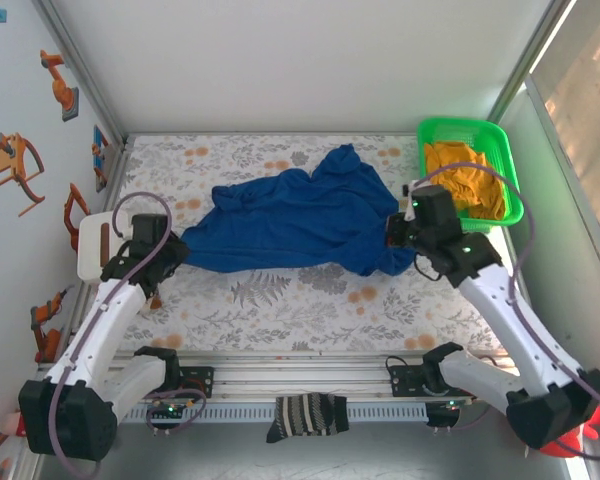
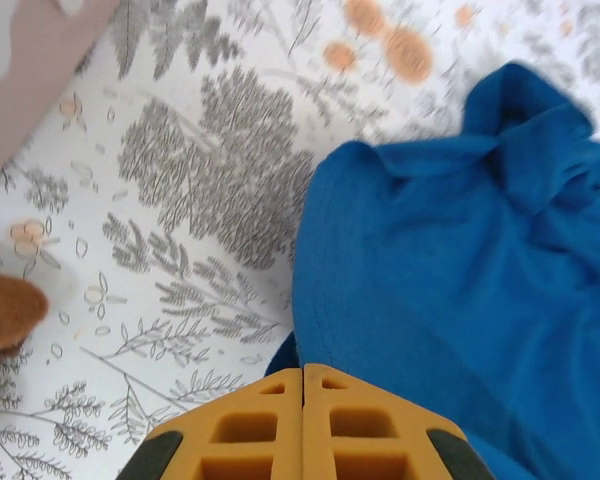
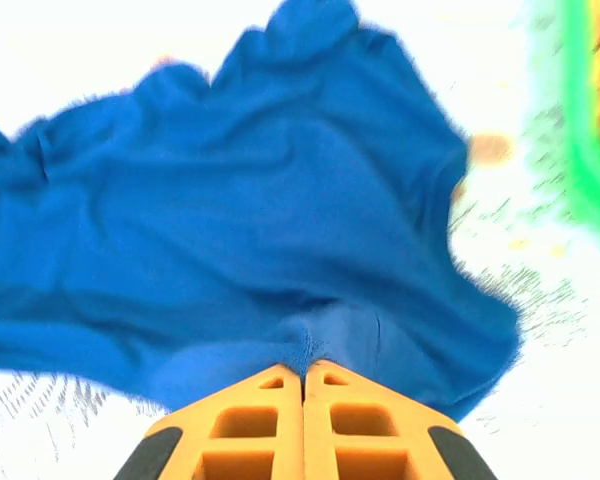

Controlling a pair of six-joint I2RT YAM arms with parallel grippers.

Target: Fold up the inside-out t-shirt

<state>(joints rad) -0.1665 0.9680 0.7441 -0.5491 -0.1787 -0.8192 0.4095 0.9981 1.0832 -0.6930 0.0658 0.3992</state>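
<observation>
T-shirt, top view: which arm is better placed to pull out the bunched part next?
Right, probably. The right end effector is shut on the t-shirt beside its bunched end; the left end effector pinches only the flat opposite edge.

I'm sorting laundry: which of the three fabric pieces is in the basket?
The orange-yellow cloth, in the green basket. The blue t-shirt lies on the table, the striped sock at its near edge.

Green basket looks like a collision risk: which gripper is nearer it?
Right. The right gripper pinches the t-shirt just beside the green basket; the left gripper pinches its opposite end, across the table.
</observation>
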